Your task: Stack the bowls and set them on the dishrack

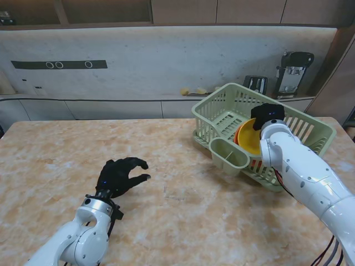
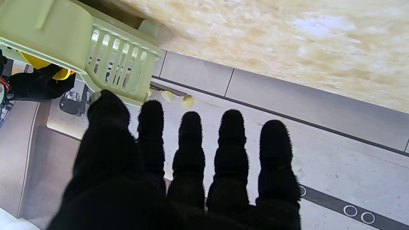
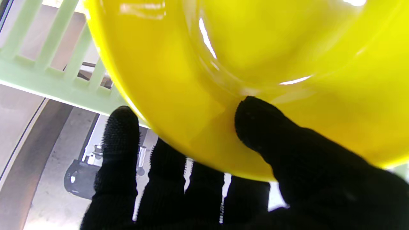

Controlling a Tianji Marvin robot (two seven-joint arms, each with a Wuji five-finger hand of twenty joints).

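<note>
Two stacked bowls [image 1: 248, 136], yellow nested in orange, sit tilted inside the dishrack [image 1: 222, 111] with my right robot hand [image 1: 266, 117] gripping their rim, so next I release gently, while my left robot hand [image 1: 119, 176] hovers spread and empty over the worktop [image 1: 183, 221].

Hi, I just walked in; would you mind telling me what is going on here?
The robot is putting stacked bowls into the green dishrack. Its right hand grips the yellow bowl, thumb inside and fingers behind the rim, holding it tilted inside the rack with an orange bowl nested behind it. The left hand hovers open over the marble table, holding nothing.
</note>
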